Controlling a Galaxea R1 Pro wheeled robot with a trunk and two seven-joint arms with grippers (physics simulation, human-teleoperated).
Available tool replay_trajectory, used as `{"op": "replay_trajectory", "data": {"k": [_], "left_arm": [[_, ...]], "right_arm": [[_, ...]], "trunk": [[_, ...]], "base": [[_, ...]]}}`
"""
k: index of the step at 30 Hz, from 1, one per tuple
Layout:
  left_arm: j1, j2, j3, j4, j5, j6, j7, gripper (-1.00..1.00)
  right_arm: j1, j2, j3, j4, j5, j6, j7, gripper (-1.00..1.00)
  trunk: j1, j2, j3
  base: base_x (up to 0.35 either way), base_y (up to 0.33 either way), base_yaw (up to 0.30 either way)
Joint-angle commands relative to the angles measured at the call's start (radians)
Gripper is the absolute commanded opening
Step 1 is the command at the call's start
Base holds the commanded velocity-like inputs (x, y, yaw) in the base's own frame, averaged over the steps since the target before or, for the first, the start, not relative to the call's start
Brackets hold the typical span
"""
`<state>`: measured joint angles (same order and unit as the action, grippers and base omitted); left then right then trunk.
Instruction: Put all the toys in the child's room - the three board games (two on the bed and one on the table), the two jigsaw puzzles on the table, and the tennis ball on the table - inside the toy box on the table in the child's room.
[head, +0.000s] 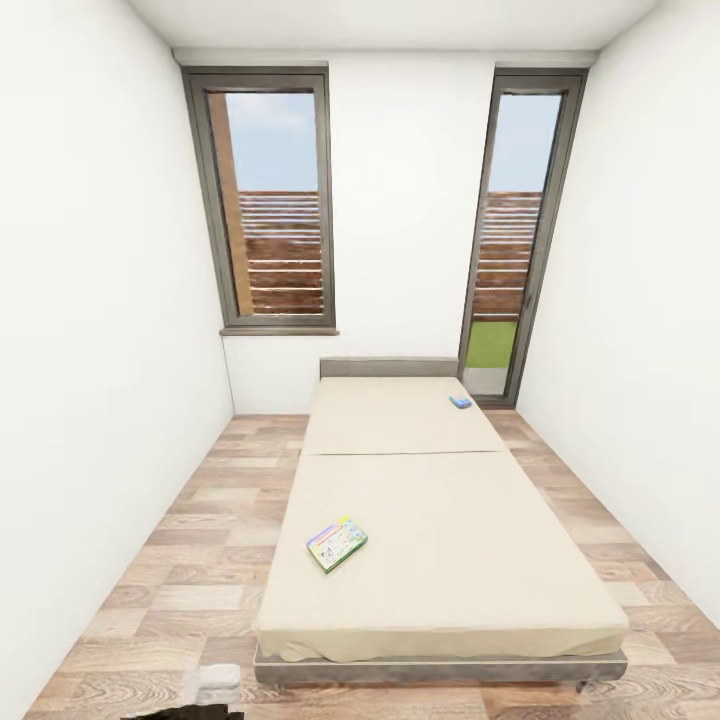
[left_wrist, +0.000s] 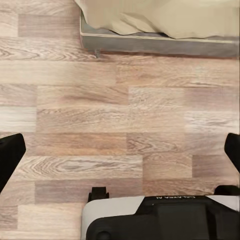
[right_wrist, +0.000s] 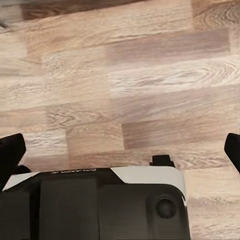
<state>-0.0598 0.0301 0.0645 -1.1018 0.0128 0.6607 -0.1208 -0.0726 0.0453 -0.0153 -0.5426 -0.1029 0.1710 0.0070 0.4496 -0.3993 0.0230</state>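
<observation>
Low in the head frame, one game (head: 337, 543) lay on the bed (head: 480, 560), another (head: 460, 402) higher up; both claws gaped wide, empty, nothing collected.

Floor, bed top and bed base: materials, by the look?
Floor: wood planks, matte, visible grain and plank seams. Bed top: cream fabric, plain, draping with soft folds at the foot. Bed base: grey, possibly wood or laminate; cannot tell.
</observation>
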Motion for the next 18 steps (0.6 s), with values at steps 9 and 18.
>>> {"op": "replay_trajectory", "data": {"k": [9, 18], "left_arm": [[-0.168, 0.000, 0.010, -0.205, 0.014, 0.289, -0.056, 1.00], [-0.293, 0.000, 0.015, -0.216, 0.044, 0.361, -0.069, 1.00]], "right_arm": [[-0.001, -0.016, -0.003, -0.386, -0.112, 0.298, -0.003, 1.00], [-0.008, -0.017, -0.031, -0.714, -0.123, 0.478, -0.005, 1.00]], "trunk": [[0.000, -0.001, -0.001], [0.000, -0.001, -0.001]], "base": [[0.000, 0.000, 0.000], [0.000, 0.000, 0.000]]}}
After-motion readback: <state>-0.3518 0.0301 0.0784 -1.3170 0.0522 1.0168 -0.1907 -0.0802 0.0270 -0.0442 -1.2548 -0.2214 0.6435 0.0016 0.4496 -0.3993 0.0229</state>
